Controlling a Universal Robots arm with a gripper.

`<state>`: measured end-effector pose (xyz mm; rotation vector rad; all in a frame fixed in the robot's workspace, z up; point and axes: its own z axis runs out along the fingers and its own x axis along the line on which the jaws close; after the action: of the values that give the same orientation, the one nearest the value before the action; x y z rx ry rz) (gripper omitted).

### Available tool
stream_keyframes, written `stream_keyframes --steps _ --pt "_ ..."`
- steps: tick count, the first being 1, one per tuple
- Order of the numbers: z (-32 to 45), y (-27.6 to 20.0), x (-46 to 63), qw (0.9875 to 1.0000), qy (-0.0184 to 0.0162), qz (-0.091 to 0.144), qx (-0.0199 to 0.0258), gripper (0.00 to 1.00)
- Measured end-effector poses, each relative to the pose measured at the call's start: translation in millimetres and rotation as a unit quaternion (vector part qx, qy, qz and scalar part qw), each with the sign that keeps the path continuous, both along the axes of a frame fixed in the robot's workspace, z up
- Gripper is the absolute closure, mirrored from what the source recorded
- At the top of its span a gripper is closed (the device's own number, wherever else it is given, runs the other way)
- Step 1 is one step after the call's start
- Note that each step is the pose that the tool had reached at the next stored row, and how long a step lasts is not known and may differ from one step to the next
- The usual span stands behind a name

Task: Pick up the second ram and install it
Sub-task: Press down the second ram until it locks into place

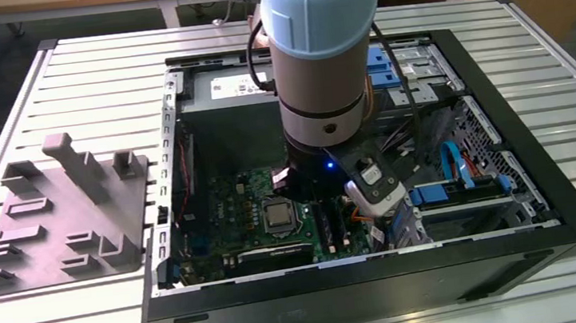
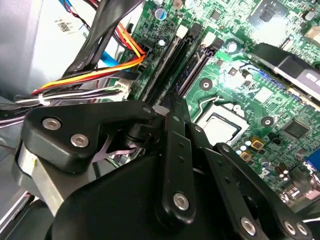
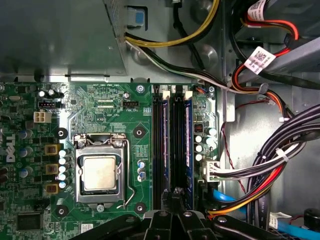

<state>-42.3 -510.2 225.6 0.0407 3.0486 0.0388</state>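
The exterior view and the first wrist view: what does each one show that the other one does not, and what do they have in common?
Exterior view alone: the grey tray lying on the slatted table beside the open computer case, and the arm reaching down into the case. First wrist view alone: the bundled cables with a white label, seen close. Both: the green motherboard, its processor socket and the memory slots.

The second ram (image 3: 176,145), a long dark stick, stands edge-up among the slots; apparently seated.
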Motion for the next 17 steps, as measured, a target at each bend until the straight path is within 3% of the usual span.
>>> stream_keyframes --steps 17 --pt "-6.5 -2.3 0.0 1.0000 0.0001 0.000 -0.0005 0.90"
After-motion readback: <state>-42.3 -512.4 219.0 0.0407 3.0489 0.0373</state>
